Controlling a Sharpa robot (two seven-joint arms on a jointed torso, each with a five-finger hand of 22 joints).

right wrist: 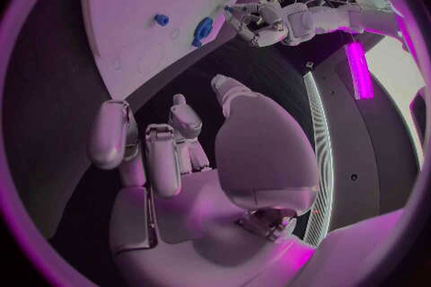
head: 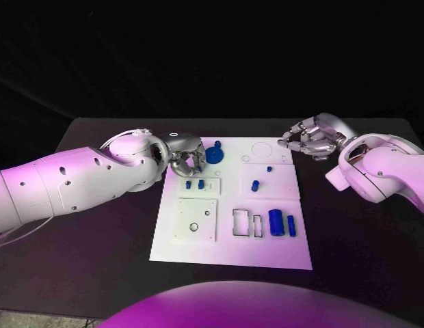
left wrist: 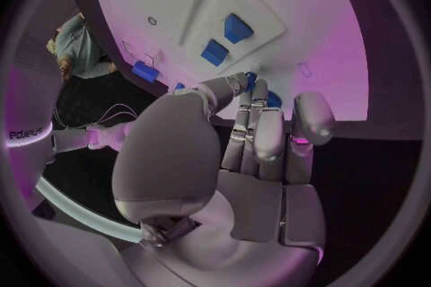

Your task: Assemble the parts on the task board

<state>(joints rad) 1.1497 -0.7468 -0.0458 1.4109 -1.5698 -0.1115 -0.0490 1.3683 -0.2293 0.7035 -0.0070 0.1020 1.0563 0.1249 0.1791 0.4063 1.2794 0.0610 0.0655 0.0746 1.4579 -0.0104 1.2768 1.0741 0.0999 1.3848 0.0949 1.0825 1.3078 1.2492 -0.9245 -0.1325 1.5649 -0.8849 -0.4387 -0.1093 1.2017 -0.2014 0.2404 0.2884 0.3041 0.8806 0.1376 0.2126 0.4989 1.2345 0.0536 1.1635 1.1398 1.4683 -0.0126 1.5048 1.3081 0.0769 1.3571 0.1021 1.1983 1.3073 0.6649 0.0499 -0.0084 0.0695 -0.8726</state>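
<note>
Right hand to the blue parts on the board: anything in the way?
Nothing visible. The right hand hovers off the task board's far right corner, holding nothing. Between it and the small blue part at mid-board lies bare white plate. The left hand sits at the opposite edge, by another blue part.

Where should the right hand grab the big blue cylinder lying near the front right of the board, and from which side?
Judging by its pose, the big blue cylinder lies flat, long axis running front to back, with a slimmer blue piece close on its right. Best come from above with the right hand, pinching its mid-length across the round sides.
</note>
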